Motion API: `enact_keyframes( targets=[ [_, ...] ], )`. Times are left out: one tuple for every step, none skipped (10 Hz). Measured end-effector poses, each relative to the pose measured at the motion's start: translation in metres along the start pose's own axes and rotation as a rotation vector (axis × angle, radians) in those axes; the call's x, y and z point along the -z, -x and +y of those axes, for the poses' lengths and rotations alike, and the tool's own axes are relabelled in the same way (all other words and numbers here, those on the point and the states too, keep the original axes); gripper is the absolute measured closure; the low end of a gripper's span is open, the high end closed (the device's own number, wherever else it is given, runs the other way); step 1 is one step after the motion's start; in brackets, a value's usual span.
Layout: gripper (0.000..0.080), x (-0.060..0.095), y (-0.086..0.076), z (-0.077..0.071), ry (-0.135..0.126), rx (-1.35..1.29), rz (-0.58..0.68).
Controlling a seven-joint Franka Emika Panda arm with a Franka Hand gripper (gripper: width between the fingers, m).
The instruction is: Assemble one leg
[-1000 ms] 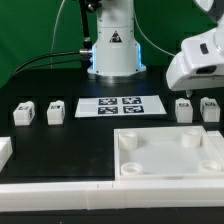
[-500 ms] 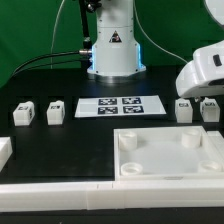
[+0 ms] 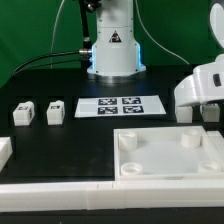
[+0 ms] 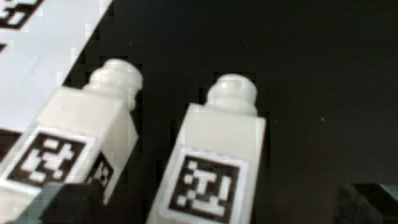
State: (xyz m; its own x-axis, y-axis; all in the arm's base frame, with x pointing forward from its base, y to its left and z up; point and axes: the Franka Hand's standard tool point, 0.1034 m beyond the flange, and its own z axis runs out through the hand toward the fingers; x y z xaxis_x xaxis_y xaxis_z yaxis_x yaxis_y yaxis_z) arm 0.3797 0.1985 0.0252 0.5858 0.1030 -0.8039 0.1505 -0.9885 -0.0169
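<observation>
Hovering hand point(image 4: 222, 200): I see it low over the desk point(image 3: 60, 85) at the exterior view's right, fingers point(image 4: 68, 203) spread wide, holding nothing.
Leg point(image 4: 221, 150): lies on the desk between the two fingertips, tag facing the wrist camera.
Neighbour leg point(image 4: 80, 140): just beside it, parallel, one fingertip in front of its tagged end.
Marker board point(image 3: 120, 105): mid-desk, well apart from the hand.

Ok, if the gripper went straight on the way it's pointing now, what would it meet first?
Probably the leg lying midway under the open gripper, tag up. The second leg beside it sits close to one finger and might get clipped; depth is hard to judge.
</observation>
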Motion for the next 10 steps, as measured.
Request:
enact_keyframes(
  targets=[
    [0.0151,0.0,0.0,0.0,0.001,-0.001,0.0],
    [0.0151,-0.001,0.0,-0.001,0.001,0.0,-0.002],
    [0.0151,-0.002,-0.001,-0.001,0.001,0.001,-0.002],
    [0.0151,-0.004,-0.004,-0.001,-0.001,0.001,-0.001],
    [0.0151,-0.006,-0.008,-0.001,-0.006,0.0,0.014],
    [0.0151,-0.008,-0.012,-0.002,-0.009,-0.001,0.027],
    [0.0151,-0.01,-0.015,-0.002,-0.013,-0.002,0.042],
    [0.0151,-0.012,-0.017,-0.001,-0.017,-0.004,0.052],
    [0.0151,-0.013,-0.018,-0.001,-0.018,-0.004,0.055],
    [0.0151,-0.014,-0.018,-0.001,-0.019,-0.004,0.06]
  ],
)
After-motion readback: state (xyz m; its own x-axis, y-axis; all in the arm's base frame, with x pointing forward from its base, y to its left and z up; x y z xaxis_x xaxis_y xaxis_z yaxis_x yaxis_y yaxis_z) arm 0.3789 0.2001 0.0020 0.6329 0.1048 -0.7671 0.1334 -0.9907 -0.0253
